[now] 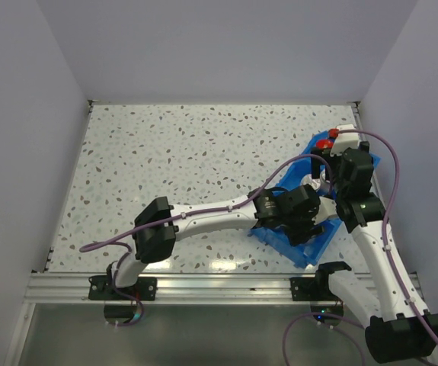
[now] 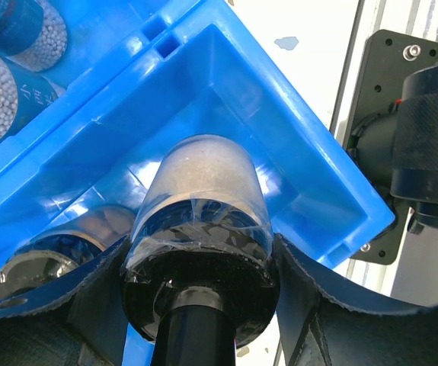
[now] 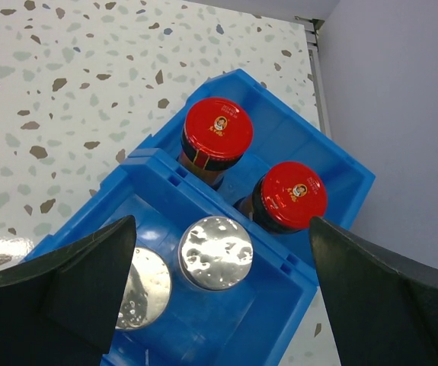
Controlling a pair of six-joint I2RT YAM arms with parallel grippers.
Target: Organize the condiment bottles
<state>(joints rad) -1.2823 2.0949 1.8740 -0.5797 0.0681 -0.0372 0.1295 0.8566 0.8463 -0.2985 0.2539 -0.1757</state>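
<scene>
My left gripper (image 2: 201, 245) is shut on a clear jar with a black shaker lid (image 2: 203, 206) and holds it inside the near end compartment of the blue bin (image 2: 298, 149). A second black-lid jar (image 2: 55, 252) stands next to it on the left. Two blue-label jars (image 2: 1, 95) stand in the compartment beyond. My right gripper (image 3: 222, 229) is open and empty above the bin (image 3: 156, 164). Below it are two silver-capped jars (image 3: 215, 252) in the middle compartment and two red-capped dark jars (image 3: 217, 128) in the far one.
The bin (image 1: 310, 250) lies at the table's right side, close to the right wall and the front rail. The right arm's black base mount (image 2: 401, 145) sits just past the bin's near corner. Speckled tabletop (image 1: 188, 160) spreads to the left.
</scene>
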